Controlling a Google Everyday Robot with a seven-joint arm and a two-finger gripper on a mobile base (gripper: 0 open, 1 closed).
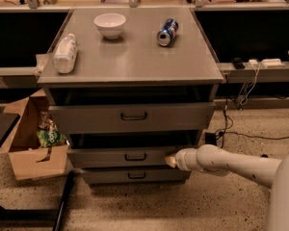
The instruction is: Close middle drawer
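The middle drawer (106,157) is a grey metal drawer with a medium-height front and a small dark bar handle (135,156). It stands a little way out of the cabinet, with a dark gap above its front. My gripper (170,160) is at the end of the white arm that reaches in from the right. Its tip is at the right part of the middle drawer's front, right of the handle, and seems to touch it. The top drawer (86,118), with the tallest front, also stands out. The bottom drawer (106,176) sits below.
On the cabinet top (135,61) are a white bowl (110,24), a blue can on its side (167,32) and a lying plastic bottle (65,53). An open cardboard box (31,162) stands on the floor to the left. Cables (241,100) hang to the right.
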